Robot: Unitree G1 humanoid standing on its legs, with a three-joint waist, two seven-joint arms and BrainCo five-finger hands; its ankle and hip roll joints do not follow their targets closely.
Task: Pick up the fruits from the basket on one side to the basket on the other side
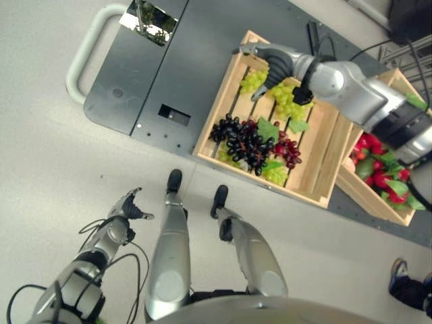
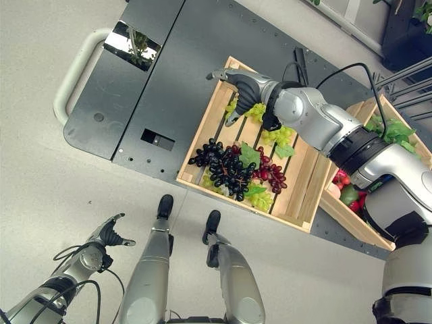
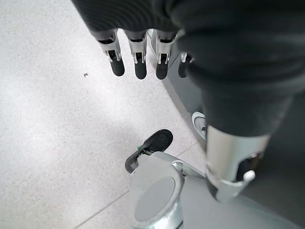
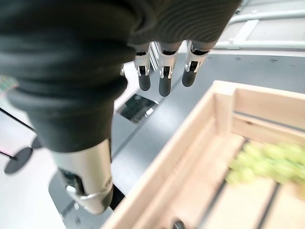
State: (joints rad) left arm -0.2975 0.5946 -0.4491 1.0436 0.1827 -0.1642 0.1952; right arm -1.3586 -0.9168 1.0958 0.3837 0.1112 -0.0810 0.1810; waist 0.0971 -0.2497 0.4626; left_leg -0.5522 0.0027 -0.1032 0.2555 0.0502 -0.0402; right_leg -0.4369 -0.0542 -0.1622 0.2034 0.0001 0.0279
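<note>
— Left eye view first: what sits nearest?

— My left hand (image 1: 128, 204), low over the floor (image 1: 40, 155), fingers relaxed and holding nothing.

— And on the desk (image 1: 169, 61)?

— Two wooden baskets, side by side and touching. The near basket (image 1: 317, 192) holds grapes only: one dark bunch (image 1: 239, 138), one small red bunch (image 1: 287, 150), and green bunches (image 1: 287, 100), at least three, though I cannot split them surely. The second basket (image 1: 368, 199) carries red fruit (image 1: 378, 177) with green leaves; too tangled to count.

— Your right hand?

— My right hand (image 2: 239, 84) hangs above the first basket's far corner, fingers straight and loose, empty, just beyond the green grapes.
</note>
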